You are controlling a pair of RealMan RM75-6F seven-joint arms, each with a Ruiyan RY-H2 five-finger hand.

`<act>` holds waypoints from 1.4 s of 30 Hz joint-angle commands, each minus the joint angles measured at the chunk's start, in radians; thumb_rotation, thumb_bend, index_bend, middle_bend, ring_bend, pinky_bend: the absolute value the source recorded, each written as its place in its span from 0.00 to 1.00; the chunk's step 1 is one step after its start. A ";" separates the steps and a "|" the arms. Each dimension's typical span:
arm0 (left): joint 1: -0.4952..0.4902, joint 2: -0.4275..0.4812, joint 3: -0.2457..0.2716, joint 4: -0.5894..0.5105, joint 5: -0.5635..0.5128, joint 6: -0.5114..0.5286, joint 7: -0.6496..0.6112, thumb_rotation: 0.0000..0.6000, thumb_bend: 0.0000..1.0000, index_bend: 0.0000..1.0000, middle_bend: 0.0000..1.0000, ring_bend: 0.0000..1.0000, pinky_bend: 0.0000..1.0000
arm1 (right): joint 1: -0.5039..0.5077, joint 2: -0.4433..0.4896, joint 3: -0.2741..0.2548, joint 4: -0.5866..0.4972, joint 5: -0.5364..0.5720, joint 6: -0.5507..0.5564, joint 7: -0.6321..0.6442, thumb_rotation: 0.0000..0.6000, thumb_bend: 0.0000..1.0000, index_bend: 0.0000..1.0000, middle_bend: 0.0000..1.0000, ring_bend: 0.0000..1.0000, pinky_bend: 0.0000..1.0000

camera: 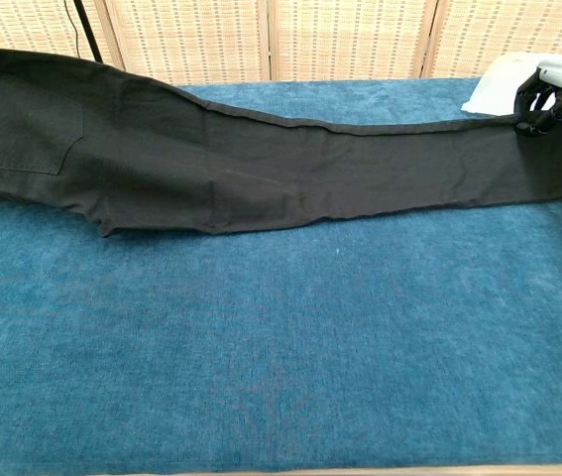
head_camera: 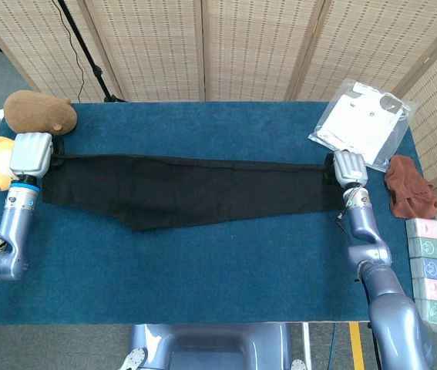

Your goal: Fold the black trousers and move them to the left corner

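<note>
Nearest you, bare blue surface (head_camera: 203,270) runs to its front edge. Beyond it the trousers (head_camera: 195,191) stretch lengthwise across the middle, held taut between your two robot hands and apparently lifted along the far edge. Your left robot hand (head_camera: 30,153) grips the waist end, where a back pocket shows in the chest view; your right robot hand (head_camera: 348,166) grips the leg cuffs, fingers curled around the hem. Treat the cloth as light, soft and limp: it will sag and drag wherever unsupported, so lay both ends down flat before you let go. Farther back sit a brown plush (head_camera: 39,112) and a plastic bag (head_camera: 363,121).
</note>
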 commanded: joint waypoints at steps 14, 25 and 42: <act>-0.039 -0.069 0.029 0.165 0.022 -0.067 -0.052 1.00 0.35 0.69 0.64 0.56 0.64 | -0.029 0.047 0.016 -0.045 0.026 0.037 -0.072 1.00 0.00 0.00 0.00 0.00 0.05; -0.078 -0.157 0.082 0.342 0.097 -0.089 -0.127 1.00 0.35 0.68 0.63 0.56 0.64 | -0.113 0.140 0.010 -0.231 0.019 0.190 -0.093 1.00 0.00 0.00 0.00 0.00 0.05; -0.097 -0.263 0.086 0.519 0.089 -0.226 -0.193 1.00 0.26 0.00 0.00 0.00 0.42 | -0.176 0.255 0.031 -0.467 0.070 0.266 -0.201 1.00 0.00 0.00 0.00 0.00 0.05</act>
